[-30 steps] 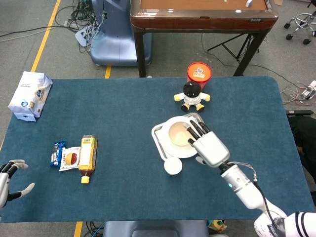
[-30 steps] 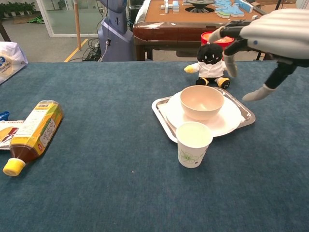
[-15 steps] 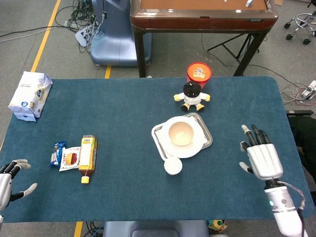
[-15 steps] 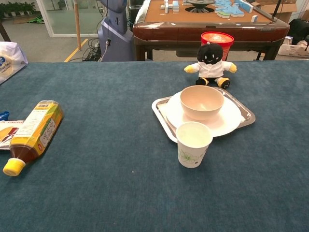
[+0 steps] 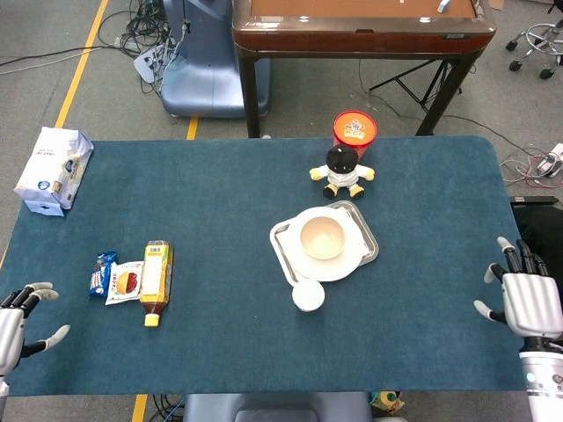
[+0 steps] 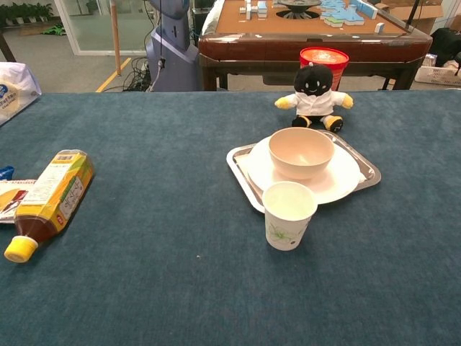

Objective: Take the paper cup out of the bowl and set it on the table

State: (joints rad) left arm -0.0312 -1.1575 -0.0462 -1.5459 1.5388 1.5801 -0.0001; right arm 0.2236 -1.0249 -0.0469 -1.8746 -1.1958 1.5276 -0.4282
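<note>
The white paper cup (image 6: 289, 214) stands upright on the blue tablecloth, just in front of the metal tray; from the head view the paper cup (image 5: 309, 295) shows as a white disc. A beige bowl (image 6: 301, 152) sits empty on a white plate (image 6: 346, 180) in the tray (image 6: 241, 171); the same bowl (image 5: 322, 237) is near the table's middle. My right hand (image 5: 529, 301) hovers at the table's right front edge, fingers spread, holding nothing. At the left front corner my left hand (image 5: 18, 323) is open too. Neither hand appears in the chest view.
A black-and-white plush doll (image 6: 315, 92) and a red tub (image 6: 324, 58) stand behind the tray. A bottle (image 6: 47, 197) lies on its side at the left beside snack packets (image 5: 117, 280). A white bag (image 5: 54, 169) rests at the far left corner.
My right hand has drawn back from over the bowl and tray to the table's right front edge and left the chest view. The cup has stayed put beside the tray.
</note>
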